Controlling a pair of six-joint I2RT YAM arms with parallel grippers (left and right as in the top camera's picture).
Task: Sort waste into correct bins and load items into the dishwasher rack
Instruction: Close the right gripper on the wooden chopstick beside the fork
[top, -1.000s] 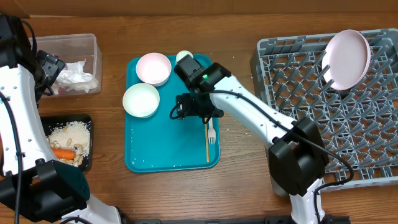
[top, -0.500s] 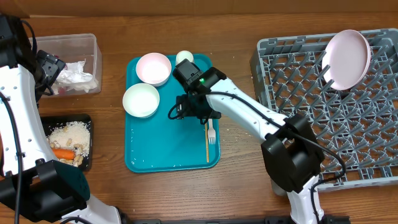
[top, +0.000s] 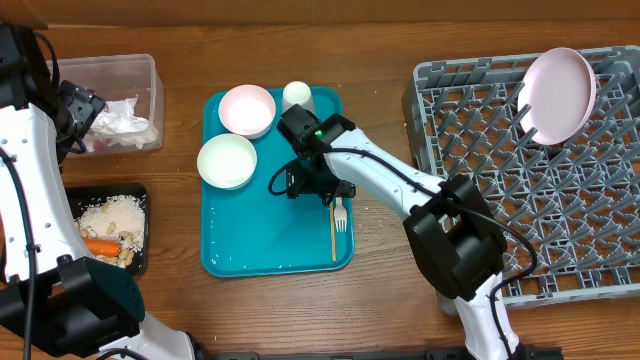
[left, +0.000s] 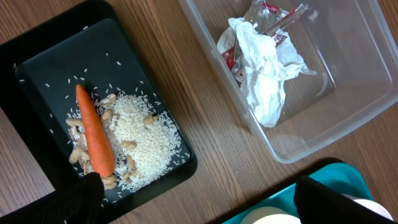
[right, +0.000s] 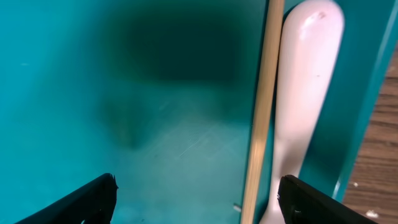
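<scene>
right claw (right: 198, 198): held spread apart, empty, low over teal tray (top: 250, 235)
fork (right: 308, 81): laid flat on tray, off-centre toward one finger, beside wooden stick (right: 261, 106)
fork axis: crosswise to closing line
nearer arm: right

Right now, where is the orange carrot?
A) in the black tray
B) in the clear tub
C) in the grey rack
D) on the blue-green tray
A: the carrot lies in the black tray, right beside the pale crumbs.
</scene>
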